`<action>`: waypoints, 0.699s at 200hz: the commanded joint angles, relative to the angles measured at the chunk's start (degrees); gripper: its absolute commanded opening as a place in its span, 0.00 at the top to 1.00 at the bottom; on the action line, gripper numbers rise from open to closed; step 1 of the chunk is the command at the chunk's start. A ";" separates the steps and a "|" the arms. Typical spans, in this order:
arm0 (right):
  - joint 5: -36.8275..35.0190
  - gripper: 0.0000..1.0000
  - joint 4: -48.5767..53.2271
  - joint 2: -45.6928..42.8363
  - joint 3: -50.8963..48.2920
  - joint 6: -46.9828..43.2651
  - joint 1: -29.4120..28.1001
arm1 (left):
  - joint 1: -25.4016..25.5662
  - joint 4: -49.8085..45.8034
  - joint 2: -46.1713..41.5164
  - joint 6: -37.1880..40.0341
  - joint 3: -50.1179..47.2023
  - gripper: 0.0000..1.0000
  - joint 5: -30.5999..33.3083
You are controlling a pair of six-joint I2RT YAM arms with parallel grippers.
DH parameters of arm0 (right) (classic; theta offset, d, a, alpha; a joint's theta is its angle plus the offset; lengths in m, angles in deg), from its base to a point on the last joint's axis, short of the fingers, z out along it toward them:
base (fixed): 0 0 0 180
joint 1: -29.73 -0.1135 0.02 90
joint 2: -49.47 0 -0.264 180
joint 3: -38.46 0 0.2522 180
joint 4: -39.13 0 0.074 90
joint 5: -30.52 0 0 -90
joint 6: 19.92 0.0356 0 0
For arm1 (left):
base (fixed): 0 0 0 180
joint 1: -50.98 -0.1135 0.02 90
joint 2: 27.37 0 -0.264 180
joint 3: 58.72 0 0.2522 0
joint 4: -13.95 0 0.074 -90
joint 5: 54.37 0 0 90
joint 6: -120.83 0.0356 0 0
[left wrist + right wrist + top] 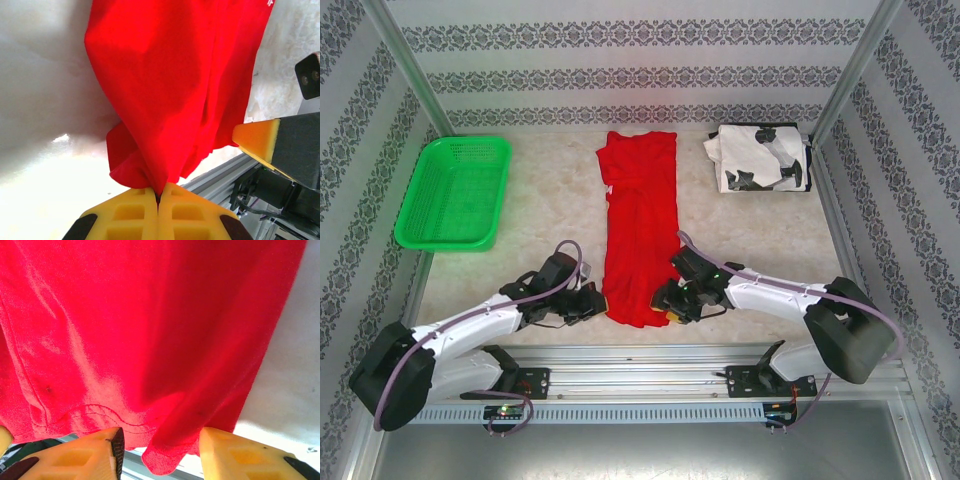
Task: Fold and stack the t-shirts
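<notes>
Pale table [550,210]. At centre, red t-shirt [640,230] as a long narrow strip running far to near, near hem at the table's near edge. Far left, green basket [455,190]. Far right corner, white t-shirt [760,158] with black blotches, folded. At the red hem's left corner, left gripper [158,192], pressed together, pinching a bunched bit of red cloth. At the right corner, right gripper [160,436], spread, hem edge between the fingers, not clamped.

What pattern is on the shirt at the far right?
The shirt is white with black blotches; top view.
</notes>
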 commanded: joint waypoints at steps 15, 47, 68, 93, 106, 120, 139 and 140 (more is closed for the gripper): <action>1.11 0.56 0.40 1.55 -0.75 -0.96 -0.73 | 1.16 -1.28 -2.24 -2.03 -1.58 0.98 0.66; 0.67 0.55 0.98 0.96 -1.16 -0.99 -1.28 | 1.21 -2.69 -4.44 -2.35 -2.44 0.98 1.63; 1.01 0.56 0.00 2.48 -1.07 -0.84 -1.70 | 1.24 -2.79 -5.15 -2.76 -3.21 0.98 2.04; 0.80 0.57 -1.86 4.58 -0.54 -0.15 -2.48 | 1.24 -3.00 -5.87 -2.96 -3.48 0.98 2.32; 0.33 0.61 -0.73 6.23 0.36 -0.54 -2.67 | 1.24 -3.30 -6.28 -3.03 -3.51 0.98 2.53; -0.11 0.67 -1.14 7.88 0.84 -0.34 -2.68 | 1.24 -3.07 -6.49 -3.27 -3.77 0.98 2.41; -1.86 0.77 0.27 9.20 1.88 -0.62 -2.68 | 1.32 -2.95 -6.44 -3.33 -3.87 0.98 2.10; -1.99 0.77 0.38 9.20 1.94 -0.63 -2.72 | 1.32 -2.96 -6.47 -3.32 -3.87 0.98 2.10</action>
